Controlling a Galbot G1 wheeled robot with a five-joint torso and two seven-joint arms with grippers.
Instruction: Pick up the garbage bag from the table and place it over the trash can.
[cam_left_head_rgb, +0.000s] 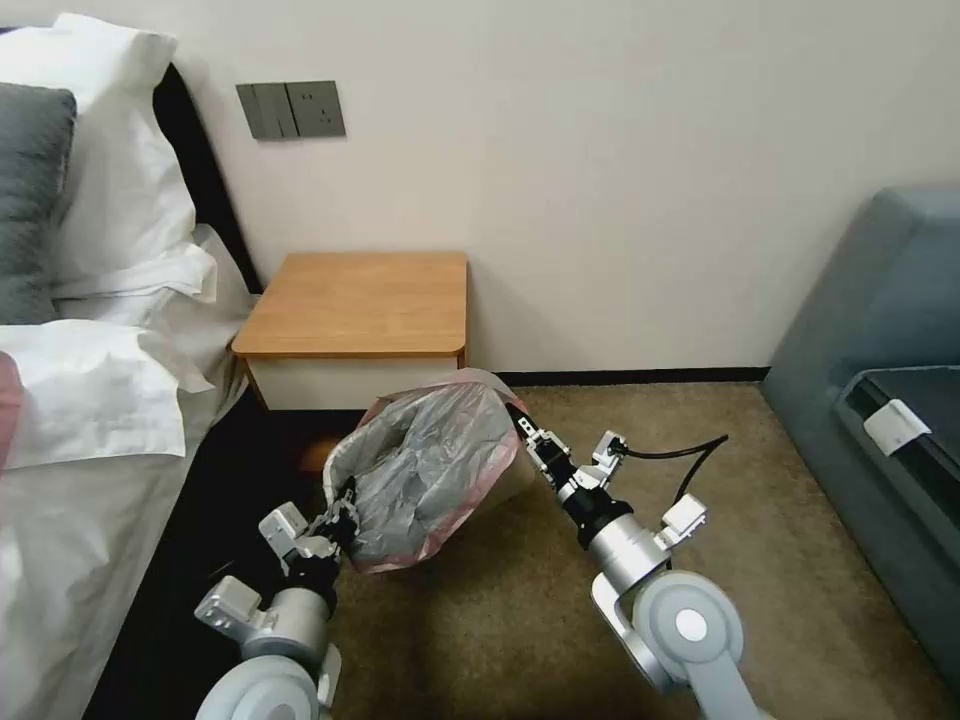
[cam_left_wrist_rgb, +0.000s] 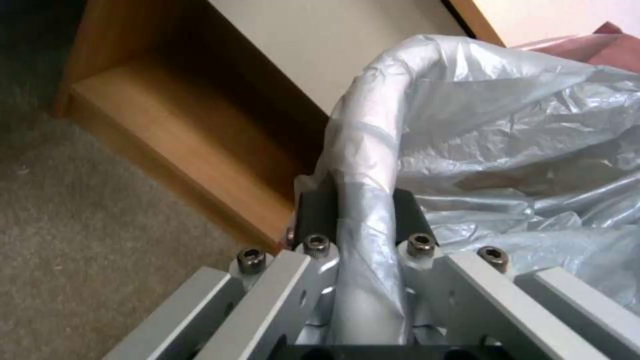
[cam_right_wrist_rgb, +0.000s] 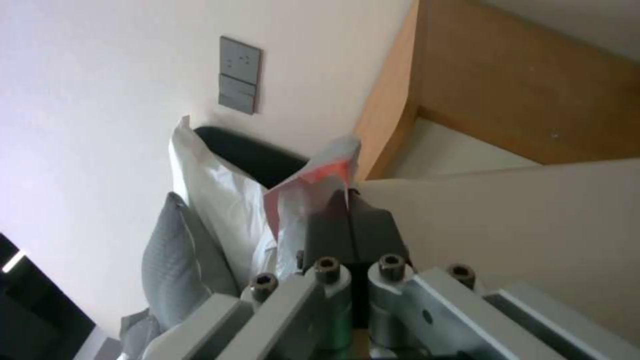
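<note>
Head view: the garbage bag (cam_left_head_rgb: 440, 470) is seen as thin, crinkled, see-through grey plastic with a pinkish-red rim, spread open over the trash can (cam_left_head_rgb: 515, 480), of which a cream side is glimpsed at the right under the plastic. Bag and can are held up above the carpet (cam_left_head_rgb: 560, 620) just in front of the table (cam_left_head_rgb: 360, 305), between the two arms and below the tabletop. The table is set against the wall, with the bed (cam_left_head_rgb: 90, 400) beside it.

The left gripper (cam_left_head_rgb: 345, 508) is held low at the near left edge of the bag, the arm reaching forward and up from the bottom of the picture. In the left wrist view its fingers (cam_left_wrist_rgb: 313, 215) are pressed on either side of the bag-wrapped rim of the can, which is clamped between them.

The right gripper (cam_left_head_rgb: 522, 425) is stretched forward and leftward to the far right edge of the bag. In the right wrist view its fingers (cam_right_wrist_rgb: 350, 230) are closed together, and a pinkish-red fold of the bag's rim is pinched between them.
</note>
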